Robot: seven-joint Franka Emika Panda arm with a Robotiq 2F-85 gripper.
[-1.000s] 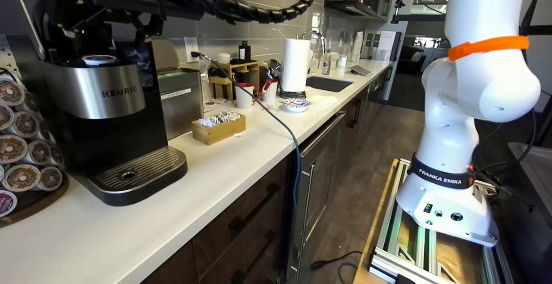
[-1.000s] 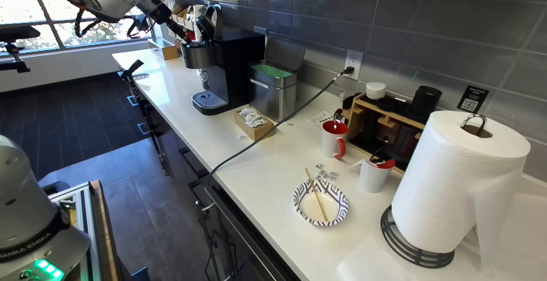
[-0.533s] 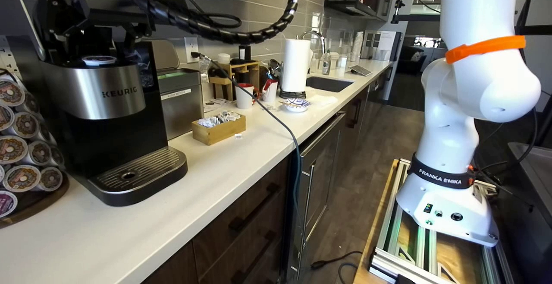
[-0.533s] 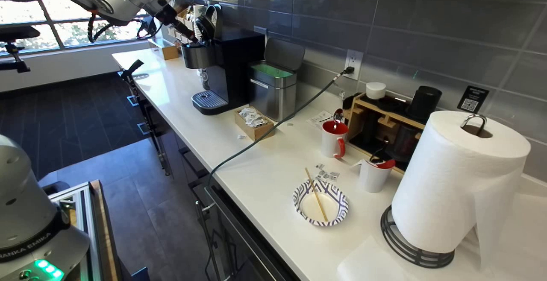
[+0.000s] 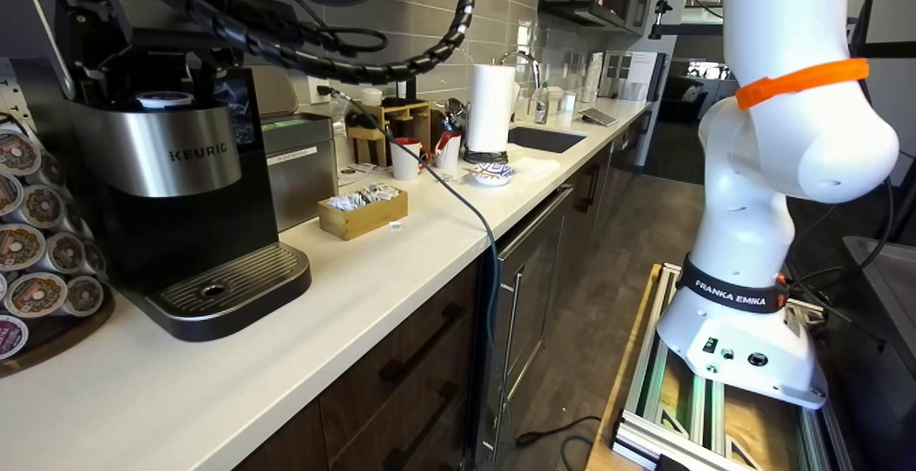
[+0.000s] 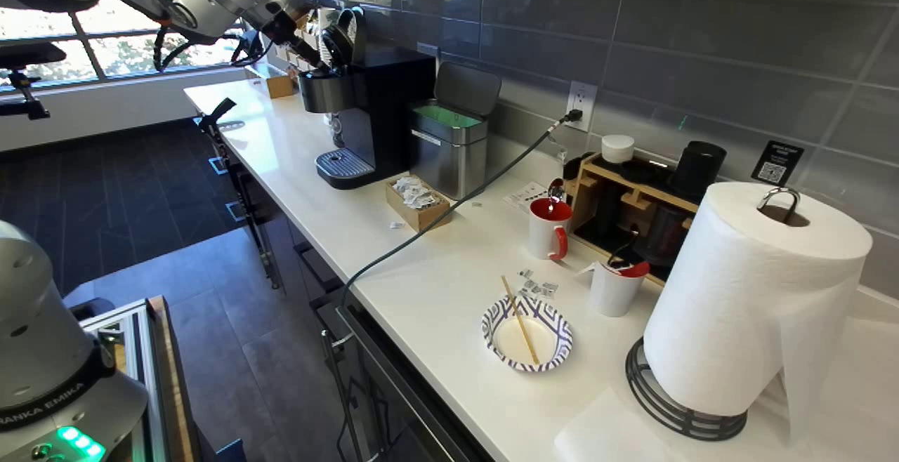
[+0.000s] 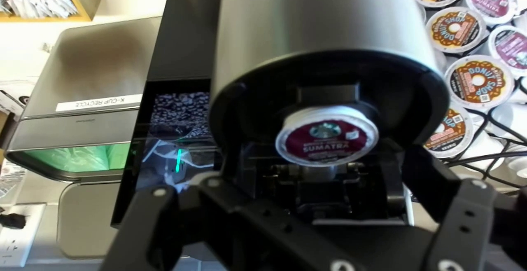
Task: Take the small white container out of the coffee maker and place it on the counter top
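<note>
- Container [image 7: 327, 137], white with purple top, sits in the opened coffee maker [image 5: 193, 220], same place as one second ago.
- What changes: my end effector [image 7: 329, 164] is now farther in, nearer to it.
- Jaws stand wide apart, one at each side in the wrist view, and hold nothing.
- For the task I judge: the approach is almost finished, a careful closing comes next, and the counter [image 5: 358, 270] waits.

PASSAGE: counter [image 5: 351, 299] in front of coffee maker [image 5: 175, 170] | OBSTACLES: racked pods [image 5: 41, 206], one side; bin [image 5: 304, 177], wooden box [image 5: 368, 220], opposite side
</note>
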